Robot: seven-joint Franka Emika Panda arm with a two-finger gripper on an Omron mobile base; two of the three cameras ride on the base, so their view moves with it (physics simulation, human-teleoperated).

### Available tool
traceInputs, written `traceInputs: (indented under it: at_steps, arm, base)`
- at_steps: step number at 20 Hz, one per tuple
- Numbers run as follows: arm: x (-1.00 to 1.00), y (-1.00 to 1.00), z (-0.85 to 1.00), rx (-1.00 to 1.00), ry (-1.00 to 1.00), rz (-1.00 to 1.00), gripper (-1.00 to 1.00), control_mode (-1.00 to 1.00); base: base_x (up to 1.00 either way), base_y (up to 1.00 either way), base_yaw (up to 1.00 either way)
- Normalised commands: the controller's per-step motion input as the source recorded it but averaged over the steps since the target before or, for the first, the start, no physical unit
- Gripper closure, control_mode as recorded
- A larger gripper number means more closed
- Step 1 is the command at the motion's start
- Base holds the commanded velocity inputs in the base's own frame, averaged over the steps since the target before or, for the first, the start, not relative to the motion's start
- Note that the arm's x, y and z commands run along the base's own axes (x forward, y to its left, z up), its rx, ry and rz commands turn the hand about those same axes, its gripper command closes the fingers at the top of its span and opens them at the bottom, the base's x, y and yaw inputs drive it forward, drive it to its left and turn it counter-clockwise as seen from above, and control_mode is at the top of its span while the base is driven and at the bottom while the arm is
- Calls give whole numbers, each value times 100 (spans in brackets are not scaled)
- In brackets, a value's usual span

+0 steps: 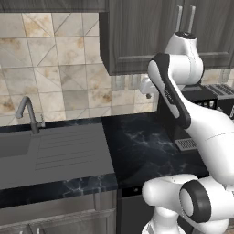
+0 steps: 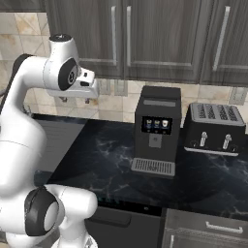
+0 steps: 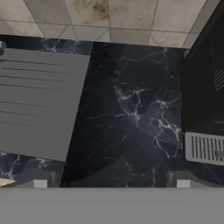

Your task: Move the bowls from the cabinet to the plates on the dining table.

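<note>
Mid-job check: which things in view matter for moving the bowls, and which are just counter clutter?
Belongs to the job:
- cabinet, doors shut
- gripper, open, empty, held above the counter

Just lying about:
- coffee machine
- toaster
- sink with faucet
- wall outlets

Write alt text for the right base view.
A white robot arm reaches up beside closed dark wood-grain wall cabinets, its hand open and empty. Below, a black marble counter carries a black coffee machine and a black toaster.
</note>
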Motion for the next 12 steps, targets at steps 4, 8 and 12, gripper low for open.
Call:
traceInputs:
  at_steps: [4,8,12]
  arm:
    - [0,-5,24,0,-5,0,-100,-100]
    - [0,-8,21,0,-6,0,-100,-100]
    - [0,-13,20,0,-8,0,-100,-100]
  base:
    - [0,0,0]
    - [0,0,0]
    - [0,0,0]
